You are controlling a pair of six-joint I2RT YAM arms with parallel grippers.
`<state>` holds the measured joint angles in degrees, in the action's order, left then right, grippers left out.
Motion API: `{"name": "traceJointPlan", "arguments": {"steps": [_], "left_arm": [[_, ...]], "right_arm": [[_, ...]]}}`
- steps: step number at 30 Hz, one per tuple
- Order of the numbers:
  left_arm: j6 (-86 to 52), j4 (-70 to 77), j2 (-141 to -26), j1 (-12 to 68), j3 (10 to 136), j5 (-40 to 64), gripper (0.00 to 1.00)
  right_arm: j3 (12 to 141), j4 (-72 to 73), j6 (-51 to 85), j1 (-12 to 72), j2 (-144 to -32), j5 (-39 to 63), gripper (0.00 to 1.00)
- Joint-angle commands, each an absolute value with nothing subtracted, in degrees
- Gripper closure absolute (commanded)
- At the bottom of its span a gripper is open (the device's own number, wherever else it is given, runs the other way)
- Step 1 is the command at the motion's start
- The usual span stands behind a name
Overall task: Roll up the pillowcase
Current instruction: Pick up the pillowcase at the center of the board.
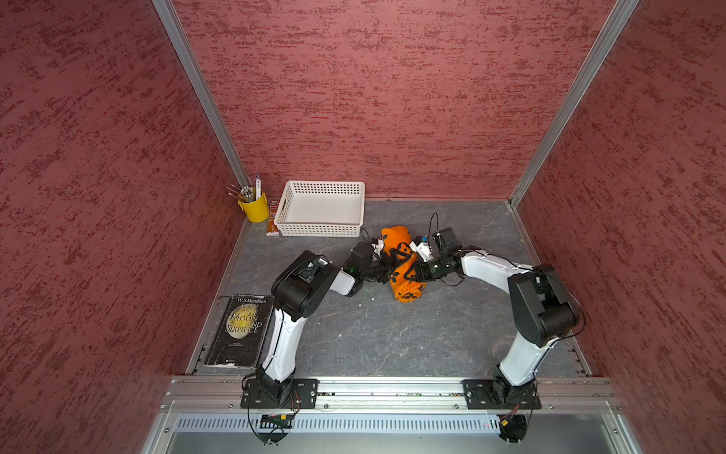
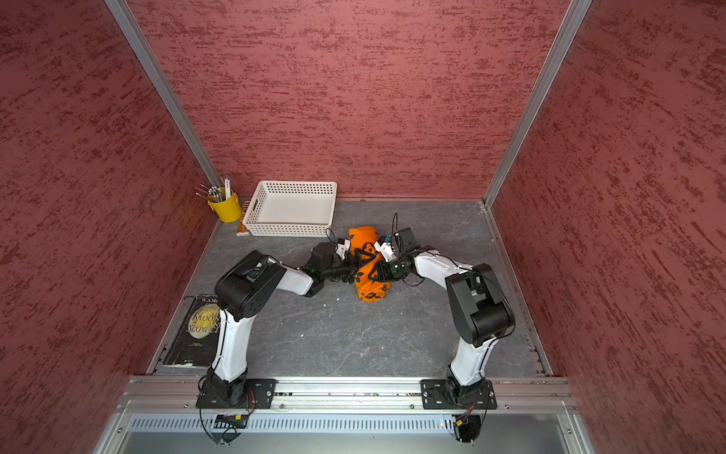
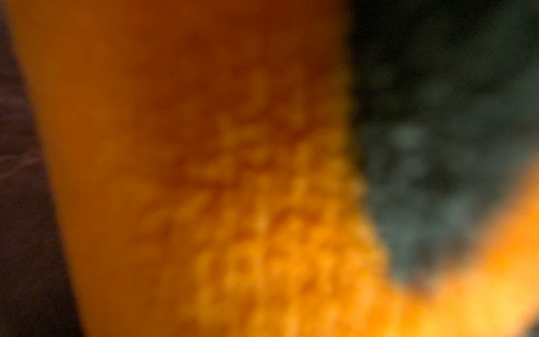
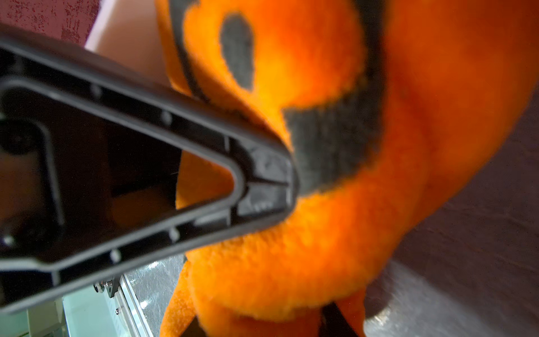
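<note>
Grey tabletop [image 1: 353, 334] spreading inside red walls [image 1: 393, 98] | left gripper [image 1: 387, 269] pressing against pillowcase [image 1: 396, 239], jaws standing wide | pillowcase sitting rolled between both grippers | right gripper [image 1: 415, 272] pinching a fold, jaws narrowed | risk: soft layers slipping, roll likely unwinding on release.

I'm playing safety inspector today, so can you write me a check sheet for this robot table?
Surface: grey marbled table, a few white specks.
Job's things: pillowcase rolled into a bundle mid-table.
Clutter: white basket, empty; yellow cup of pens; book lying flat.
Grippers: left gripper open wide against the roll; right gripper part open on the pillowcase, finger pressing fabric.
Cables: black cable looping above the right wrist; wires at both bases.
Surroundings: red textured walls, aluminium rail in front.
</note>
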<state>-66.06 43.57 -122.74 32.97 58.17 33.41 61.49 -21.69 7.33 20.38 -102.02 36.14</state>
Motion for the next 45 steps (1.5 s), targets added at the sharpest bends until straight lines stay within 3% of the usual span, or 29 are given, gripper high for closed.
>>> {"name": "traceJointPlan", "arguments": {"steps": [1, 5, 8, 16, 19, 23, 26, 38, 45], "left_arm": [[-61.49, 38.60, -125.16, 33.12, 59.17, 41.34, 0.00], [-57.39, 38.66, -123.69, 31.67, 57.31, 44.92, 0.00], [-54.40, 34.94, -123.55, 31.72, 58.91, 46.70, 0.08], [-58.78, 39.36, -125.01, 31.47, 59.35, 46.99, 0.59], [-60.01, 40.61, -123.64, 30.97, 58.45, 45.64, 0.79], [-63.27, 44.16, -120.23, 29.18, 55.73, 43.40, 0.84], [-64.44, 44.64, -116.64, 27.76, 54.47, 42.01, 0.85], [-66.07, 38.37, -100.07, 15.63, 54.08, 39.28, 0.85], [-65.27, 35.72, -101.68, 6.18, 64.39, 40.86, 0.85]], "right_arm": [[59.60, -25.19, 6.60, 21.07, -103.59, 34.52, 0.64], [59.61, -25.27, 6.53, 21.03, -103.92, 34.38, 0.64], [59.78, -25.15, 6.61, 21.07, -104.28, 34.37, 0.63], [59.71, -25.47, 6.64, 21.05, -103.52, 33.93, 0.60], [59.62, -25.58, 7.03, 21.04, -102.15, 33.33, 0.54], [59.72, -26.09, 7.99, 21.04, -98.26, 31.34, 0.34], [59.77, -26.45, 8.78, 20.95, -94.43, 29.08, 0.02], [63.95, -30.05, 10.26, 20.96, -81.56, 20.83, 0.02], [66.41, -30.48, 11.57, 20.93, -80.49, 21.40, 0.01]]}}
